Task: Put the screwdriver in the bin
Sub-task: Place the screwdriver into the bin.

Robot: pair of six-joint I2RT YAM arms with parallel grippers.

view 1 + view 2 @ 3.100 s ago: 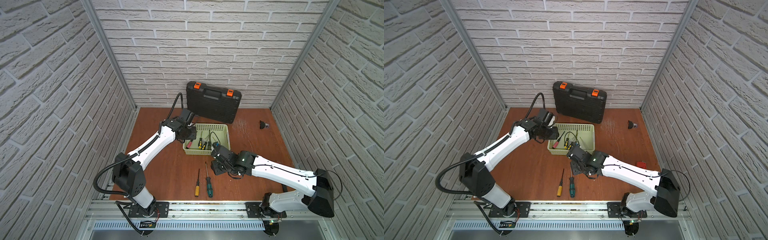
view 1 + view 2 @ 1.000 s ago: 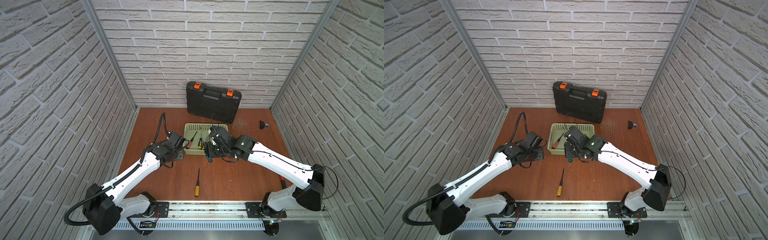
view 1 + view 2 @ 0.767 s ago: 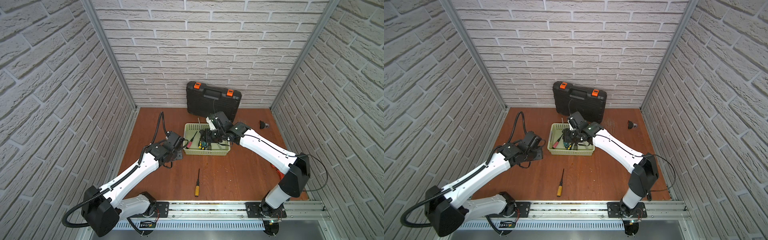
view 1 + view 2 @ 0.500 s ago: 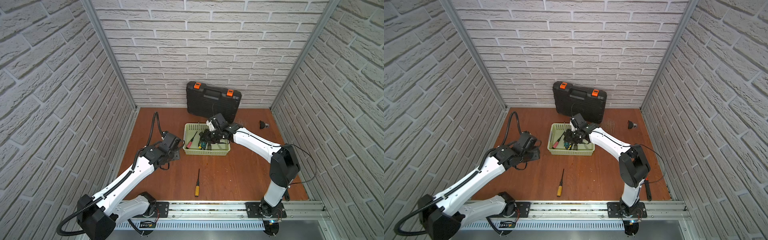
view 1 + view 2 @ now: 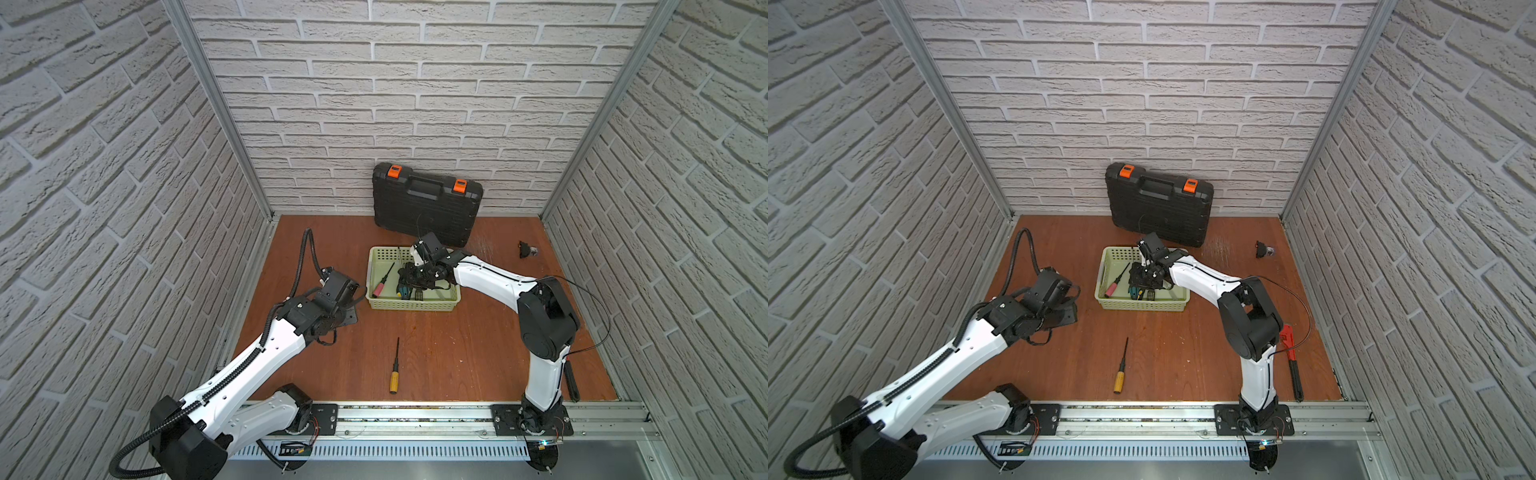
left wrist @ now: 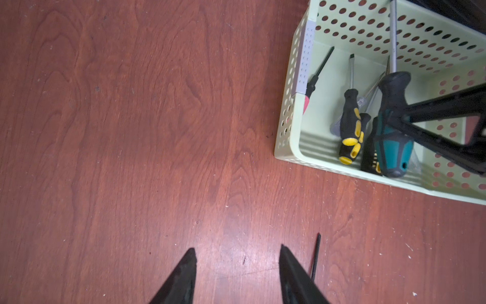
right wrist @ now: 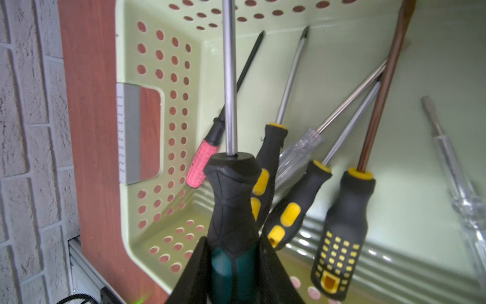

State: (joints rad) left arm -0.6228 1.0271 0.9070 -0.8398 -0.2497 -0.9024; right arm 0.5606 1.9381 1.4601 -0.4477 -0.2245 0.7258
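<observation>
The pale green bin stands mid-table. My right gripper is shut on a teal-and-black screwdriver, held low inside the bin with its shaft pointing at the far wall. Several other screwdrivers lie in the bin, among them a pink-handled one and yellow-and-black ones. An orange-handled screwdriver lies on the table in front of the bin. My left gripper hovers open and empty over bare table left of the bin, and the orange screwdriver's tip is beside it.
A black toolcase with orange latches leans on the back wall behind the bin. A red pipe wrench lies by the right arm's base. A small black part sits at the back right. Brick walls close three sides.
My right gripper has carried the teal screwdriver from the table in front of the bin to inside the bin. My left arm has drawn back a little, away from the bin.
</observation>
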